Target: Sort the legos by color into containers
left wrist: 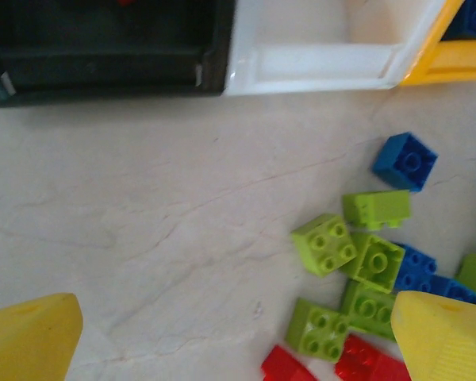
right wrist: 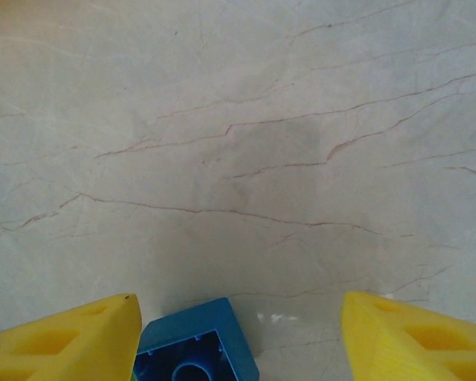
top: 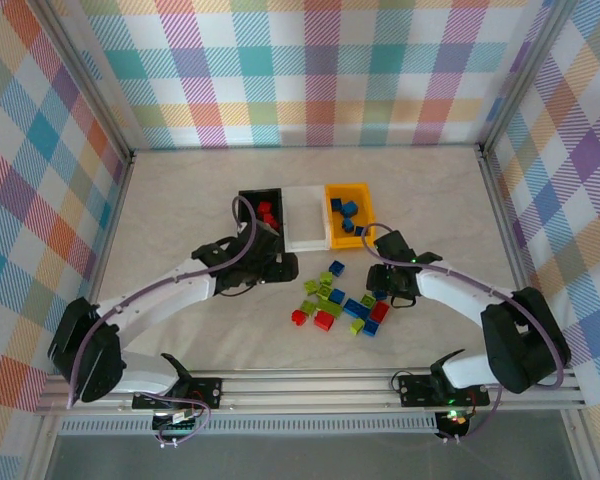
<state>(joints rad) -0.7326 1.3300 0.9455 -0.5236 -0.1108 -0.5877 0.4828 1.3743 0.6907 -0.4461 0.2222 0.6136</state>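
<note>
while the right gripper (right wrist: 239, 311) stands half open, a blue brick (right wrist: 192, 348) sits against one finger (right wrist: 71, 341), off centre and seemingly upside down. closing like this could spin it or squirt it out, short of the yellow bin (top: 331, 212). the left gripper (left wrist: 238, 341) hangs wide and empty beside the pile (left wrist: 357, 270), where green and red bricks touch, so one pinch might take two colours.

2 white arms (top: 160, 305), black joints (top: 85, 350), lilac cables (top: 250, 225), yellow fingertips (left wrist: 32, 337)
</note>
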